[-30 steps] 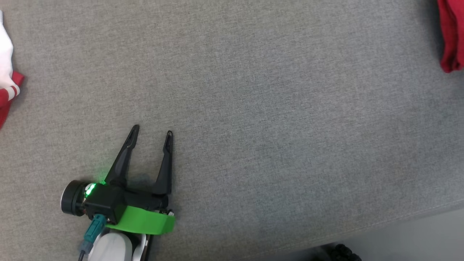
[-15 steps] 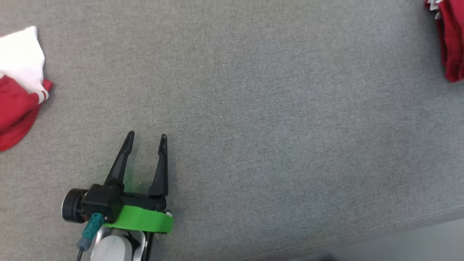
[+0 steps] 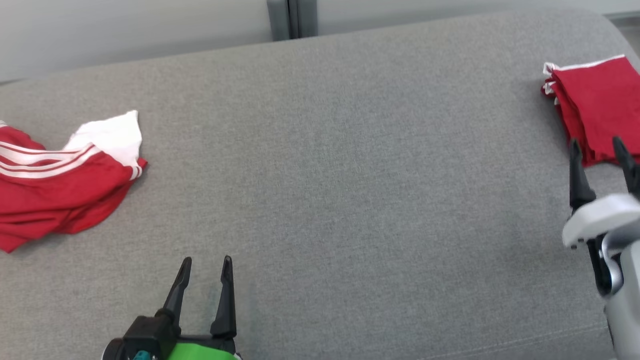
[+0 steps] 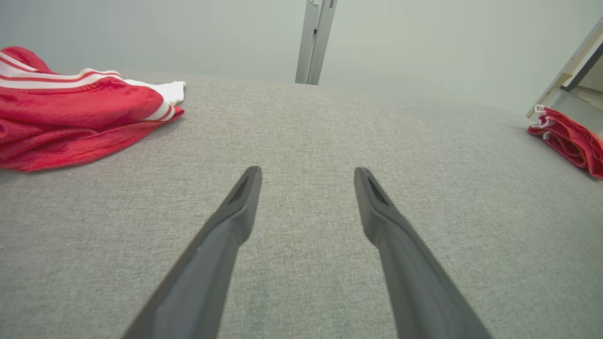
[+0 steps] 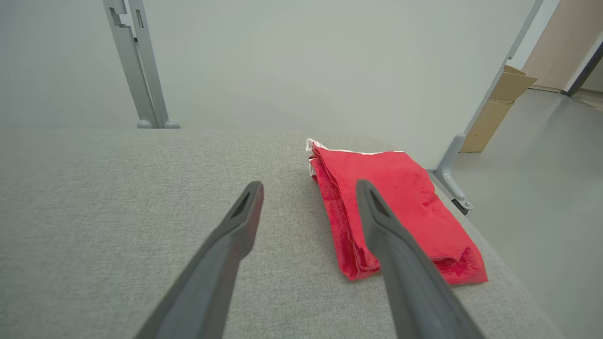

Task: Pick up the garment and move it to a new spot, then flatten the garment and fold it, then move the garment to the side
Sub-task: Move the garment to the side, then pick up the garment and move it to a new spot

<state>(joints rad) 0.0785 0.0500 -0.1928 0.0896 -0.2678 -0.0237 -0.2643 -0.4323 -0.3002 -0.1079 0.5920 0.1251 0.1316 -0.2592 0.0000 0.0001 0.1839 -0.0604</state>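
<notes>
A folded red garment (image 3: 595,100) with white trim lies flat at the right end of the grey padded surface (image 3: 350,175). My right gripper (image 3: 597,145) stands open just in front of it, fingertips at its near edge and nothing between them. In the right wrist view the folded garment (image 5: 414,197) lies ahead and right of the gripper (image 5: 308,186). A crumpled red garment (image 3: 60,185) with white stripes lies at the far left. My left gripper (image 3: 206,262) is open and empty at the lower left, low over bare fabric. The left wrist view has the gripper (image 4: 306,172), the crumpled garment (image 4: 70,108) and the folded one (image 4: 570,141).
A grey metal post (image 3: 292,20) rises behind the surface's far edge against a pale wall. Beyond the right edge the floor drops away, with a post foot (image 5: 452,188) and a cardboard box (image 5: 499,103). Broad bare fabric lies between the two garments.
The head camera has tilted up, so the far edge, both garments and my right gripper have come into view. My left gripper stays open.
</notes>
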